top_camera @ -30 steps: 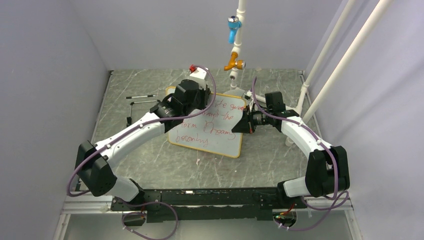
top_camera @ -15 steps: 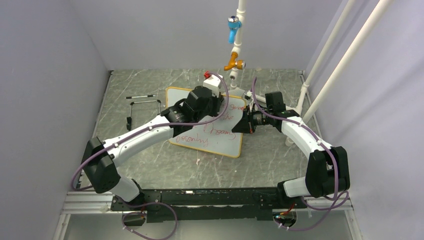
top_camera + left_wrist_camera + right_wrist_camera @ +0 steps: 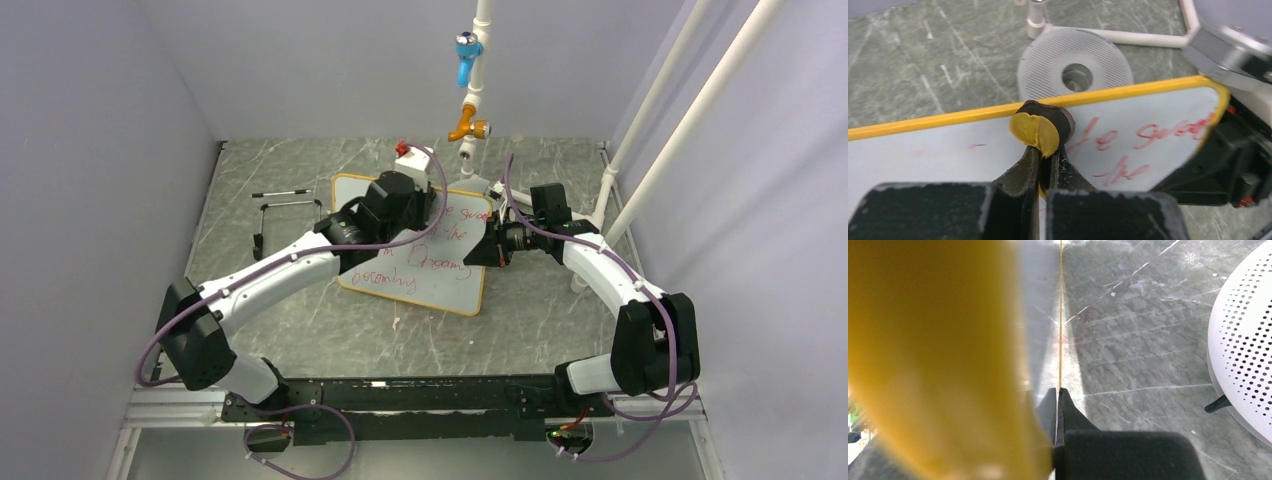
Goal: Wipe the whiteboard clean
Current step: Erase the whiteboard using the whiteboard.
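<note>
The whiteboard (image 3: 440, 270) is held up at a tilt over the marble table, orange-framed, with red handwriting on its right and lower parts; its upper left looks wiped. My left gripper (image 3: 424, 203) is shut on a round yellow-and-black eraser (image 3: 1040, 129) that rests on the whiteboard (image 3: 1153, 145) near its far edge, just left of the red words. My right gripper (image 3: 488, 250) is shut on the board's right edge. In the right wrist view the board's edge (image 3: 1060, 315) runs between the closed fingers (image 3: 1068, 412), and its frame blurs yellow at the left.
A round grey perforated disc (image 3: 1073, 75) lies just beyond the board's far edge; it also shows in the right wrist view (image 3: 1243, 355). A black wire stand (image 3: 285, 215) sits at the left. A pipe with blue and orange valves (image 3: 468, 60) hangs at the back. White poles (image 3: 660, 150) stand at the right.
My left gripper swept right along the board's upper part with the eraser, then came back a little to the left. The right arm has not moved.
</note>
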Tool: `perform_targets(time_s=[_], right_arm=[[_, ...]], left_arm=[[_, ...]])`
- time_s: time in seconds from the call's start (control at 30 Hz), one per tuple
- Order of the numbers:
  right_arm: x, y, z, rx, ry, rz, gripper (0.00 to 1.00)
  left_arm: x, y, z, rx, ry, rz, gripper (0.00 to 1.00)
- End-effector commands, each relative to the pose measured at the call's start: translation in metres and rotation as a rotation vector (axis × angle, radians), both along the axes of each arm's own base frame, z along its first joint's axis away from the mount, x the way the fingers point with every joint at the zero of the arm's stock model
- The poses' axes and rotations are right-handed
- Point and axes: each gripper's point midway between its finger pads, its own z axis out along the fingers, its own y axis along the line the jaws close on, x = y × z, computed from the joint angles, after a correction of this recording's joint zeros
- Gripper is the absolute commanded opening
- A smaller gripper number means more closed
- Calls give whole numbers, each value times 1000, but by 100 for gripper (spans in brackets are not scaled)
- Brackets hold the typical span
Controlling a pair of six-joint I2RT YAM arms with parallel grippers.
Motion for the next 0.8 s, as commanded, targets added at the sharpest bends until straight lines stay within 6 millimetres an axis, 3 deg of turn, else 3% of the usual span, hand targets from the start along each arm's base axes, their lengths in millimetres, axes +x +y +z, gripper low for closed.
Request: perform_targets(time_s=[0.0,0.17,0.43,0.53,0.63,0.77], right_arm=[[2,4,17,-1,-143,54,0],[1,4,18,1,-141,55,0],[0,4,18,2,-145,55,0],[0,4,18,2,-143,54,0],[1,4,17,0,-141,54,0],[2,4,16,-3,-141,53,0]], left_arm=[[-17,-42,17,-71,-19,-78,0],[-17,-39,3,-30,-10,-55,0],[20,39,-5,2,-7,116,0],[25,55,-4,-4,-7,139,0],[24,52,-3,-22,-3,124,0],[11,24,1,-61,3,46,0]])
